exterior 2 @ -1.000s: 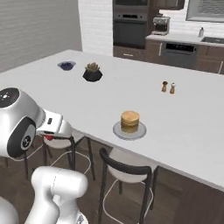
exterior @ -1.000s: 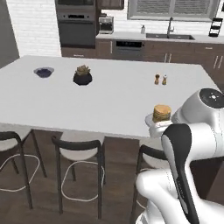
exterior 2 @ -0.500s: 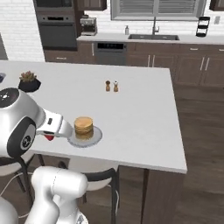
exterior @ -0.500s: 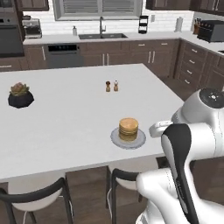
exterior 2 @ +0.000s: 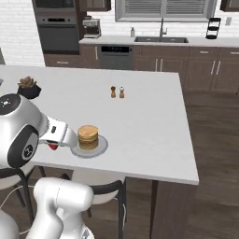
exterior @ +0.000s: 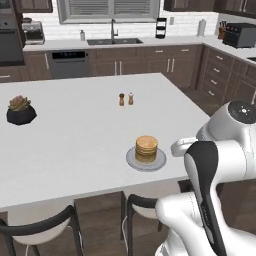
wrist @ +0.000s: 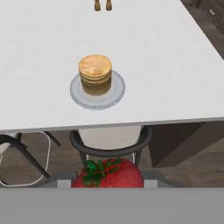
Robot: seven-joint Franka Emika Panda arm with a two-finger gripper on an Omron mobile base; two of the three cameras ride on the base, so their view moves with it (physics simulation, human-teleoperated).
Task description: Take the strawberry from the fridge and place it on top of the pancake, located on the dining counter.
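While gripper clamps strawberry short of pancake; rounded fruit may roll off stack onto plate.

The strawberry sat at the bottom of the hand view, red with green leaves on top, close to the camera and short of the near edge of the worktop. A stack of pancakes stood on a small pale plate near that near edge, apart from the strawberry. Two little brown shakers stood side by side toward the far edge of the worktop, well apart from the plate. A black-framed, pale-seated stool stood under the near edge, just beyond the strawberry. Dark wood floor showed off the worktop's right edge.
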